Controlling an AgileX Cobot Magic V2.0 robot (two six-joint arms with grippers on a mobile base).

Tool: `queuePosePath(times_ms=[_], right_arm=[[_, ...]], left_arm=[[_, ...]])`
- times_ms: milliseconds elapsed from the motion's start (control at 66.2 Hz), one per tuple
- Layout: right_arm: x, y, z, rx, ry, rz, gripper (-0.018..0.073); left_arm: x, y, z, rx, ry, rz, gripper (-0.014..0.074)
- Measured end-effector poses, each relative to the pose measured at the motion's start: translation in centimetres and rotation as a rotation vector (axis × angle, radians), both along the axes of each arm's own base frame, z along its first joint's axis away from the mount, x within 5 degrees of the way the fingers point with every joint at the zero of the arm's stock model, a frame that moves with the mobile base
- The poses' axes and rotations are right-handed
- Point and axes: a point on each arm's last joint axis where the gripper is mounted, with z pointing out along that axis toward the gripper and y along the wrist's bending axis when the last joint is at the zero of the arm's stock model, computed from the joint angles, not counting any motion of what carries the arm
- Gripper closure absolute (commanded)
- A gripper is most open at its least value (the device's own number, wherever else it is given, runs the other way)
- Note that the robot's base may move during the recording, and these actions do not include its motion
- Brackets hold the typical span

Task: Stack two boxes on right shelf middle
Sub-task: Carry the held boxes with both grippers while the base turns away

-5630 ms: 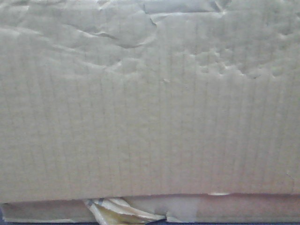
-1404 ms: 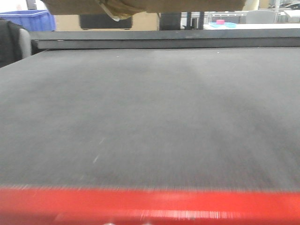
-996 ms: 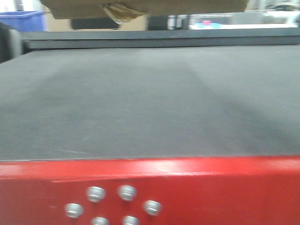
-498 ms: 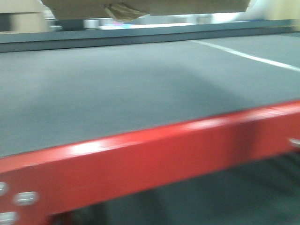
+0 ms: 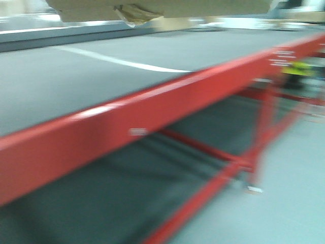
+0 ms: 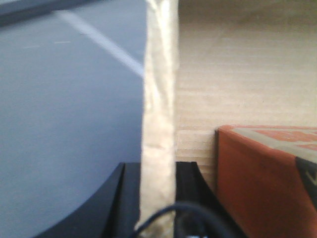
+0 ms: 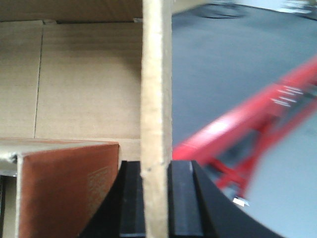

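Transit shot, by the look of it: the cardboard box (image 5: 162, 6) hangs up in the air, with just its underside poking into the top of the front view and a scrap of torn tape (image 5: 133, 12) dangling off it. Left gripper (image 6: 157, 168) is clamped on one upright wall of the box, a finger on each side of the cardboard. The right gripper (image 7: 156, 166) has the opposite wall pinched the same way. Makes sense, since a box this wide won't fit in one gripper, and grabbing both walls lets the arms carry it level with the open top up. There's an orange carton (image 6: 262, 173) sitting inside, so tipping would be bad. Below is a dark grey desk (image 5: 61, 86) with a red rail (image 5: 127, 122), and the box is well clear of it. The shelf isn't in any view, so I'd guess the placing part hasn't begun. Front view is blurry, so I can't tell if it's one box or two stacked.
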Motion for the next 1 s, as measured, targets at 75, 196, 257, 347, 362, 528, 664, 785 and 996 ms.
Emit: queuePosePath(times_ms=[75,196,257,347,362,528,664,785,996], right_arm=[[0.0,0.0,0.0,0.0,0.0,0.0,0.0721],[0.0,-0.01,-0.01,0.0,0.002,-0.001,0.0721],[0.0,-0.01,-0.01,0.0,0.002,-0.001,0.0721],[0.0,-0.01,-0.01,0.0,0.002,-0.001,0.0721],[0.0,-0.01,-0.01,0.0,0.002,-0.001,0.0721],[0.0,-0.02,-0.01,-0.002,0.001,-0.001,0.0721],[0.0,-0.02,-0.01,-0.002,0.001,-0.001,0.0721],[0.0,-0.02,-0.01,-0.002,0.001,-0.001,0.0721],[0.0,-0.02,-0.01,-0.002,0.001,-0.001,0.0721]], left_arm=[[0.0,0.0,0.0,0.0,0.0,0.0,0.0708],[0.0,-0.01,-0.01,-0.002,0.001,-0.001,0.0708],[0.0,-0.01,-0.01,-0.002,0.001,-0.001,0.0708],[0.0,-0.01,-0.01,-0.002,0.001,-0.001,0.0708],[0.0,-0.01,-0.01,-0.002,0.001,-0.001,0.0708],[0.0,-0.01,-0.01,-0.002,0.001,-0.001,0.0708],[-0.01,-0.02,-0.02,-0.003,0.002,-0.001,0.0708],[-0.01,-0.02,-0.02,-0.003,0.002,-0.001,0.0708],[-0.01,-0.02,-0.02,-0.003,0.002,-0.001,0.0708]])
